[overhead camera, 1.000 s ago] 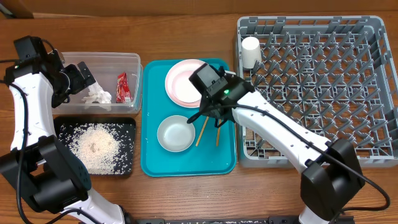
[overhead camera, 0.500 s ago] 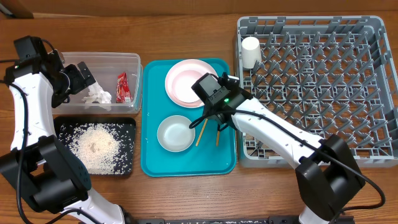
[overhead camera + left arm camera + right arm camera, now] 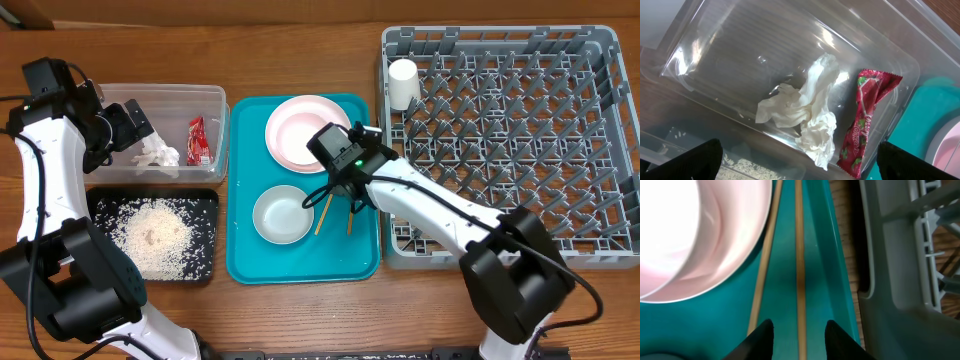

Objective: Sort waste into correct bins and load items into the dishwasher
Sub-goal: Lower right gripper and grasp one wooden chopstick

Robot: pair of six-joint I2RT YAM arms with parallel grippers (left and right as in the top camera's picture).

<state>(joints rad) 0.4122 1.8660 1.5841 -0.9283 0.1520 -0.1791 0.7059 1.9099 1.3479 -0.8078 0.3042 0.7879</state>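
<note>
Left gripper [image 3: 800, 162] hangs over the tub [image 3: 216, 100], fingers spread wide, nothing between them. In the tub: tissue [image 3: 810, 112], crumpled, mid-floor; wrapper [image 3: 866, 120], red, just beside it on the right, apart from it by a narrow gap. Black tray [image 3: 207, 200] sits just in front of the tub, rice [image 3: 150, 235] heaped in its middle with loose grains around.

Teal tray [image 3: 240, 262] next over. Plate [image 3: 292, 130] at its far end, bowl [image 3: 282, 216] at its near end, pale and upright. Two chopsticks [image 3: 324, 213] lie side by side to the right of the bowl, flat on the teal floor.

Right gripper [image 3: 800, 340] low over the tray's right side. Fingers parted, one on each side of the right-hand chopstick [image 3: 800, 240], gaps showing on both sides; grasping nothing. Left-hand stick runs along the plate's edge in the wrist view.

Rack [image 3: 600, 242] fills the right, a narrow gap from the teal tray's wall. Cup [image 3: 403, 83] stands in its far left corner.
</note>
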